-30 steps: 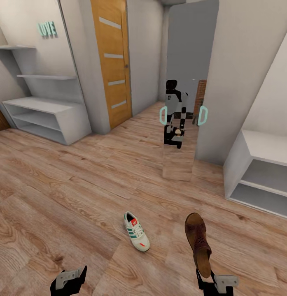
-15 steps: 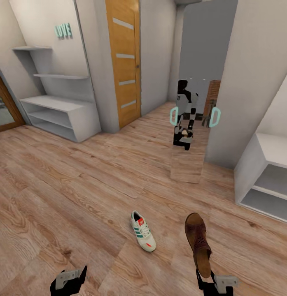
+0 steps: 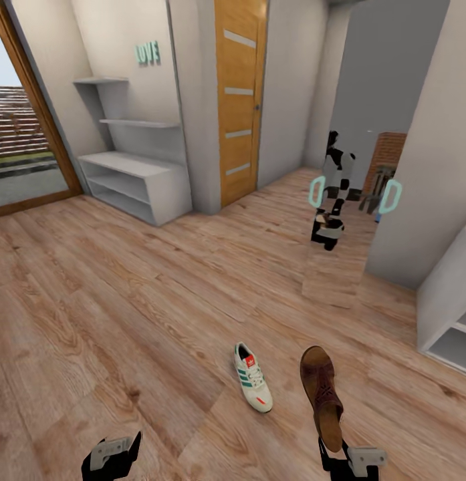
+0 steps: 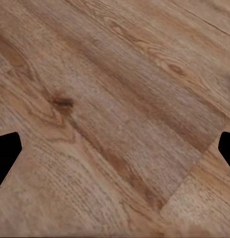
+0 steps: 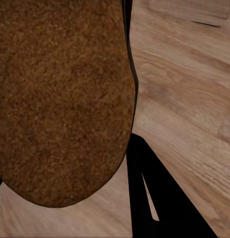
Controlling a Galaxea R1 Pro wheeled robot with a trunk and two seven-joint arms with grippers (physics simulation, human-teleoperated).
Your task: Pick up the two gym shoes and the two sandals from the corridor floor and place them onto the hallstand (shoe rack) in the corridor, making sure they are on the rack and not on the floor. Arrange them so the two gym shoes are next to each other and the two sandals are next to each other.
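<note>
One gym shoe, cream with green stripes, lies on the corridor floor just ahead of me. To its right a brown sandal hangs above the floor, toe pointing away, with my right gripper shut on its heel end. The sandal's brown sole looms large in the right wrist view beside a black finger. My left gripper is low at the left and open, with bare planks between its fingers. The hallstand with mint "LOVE" letters stands far ahead on the left.
A wooden door is right of the hallstand. A wall mirror reflects the robot. A plain white open bench stands at the right edge. A glazed opening shows at the far left.
The camera has swung left, so the whole scene slid right in the picture and the glazed opening came into view. The sandal stays in my right gripper; both arms hold their pose.
</note>
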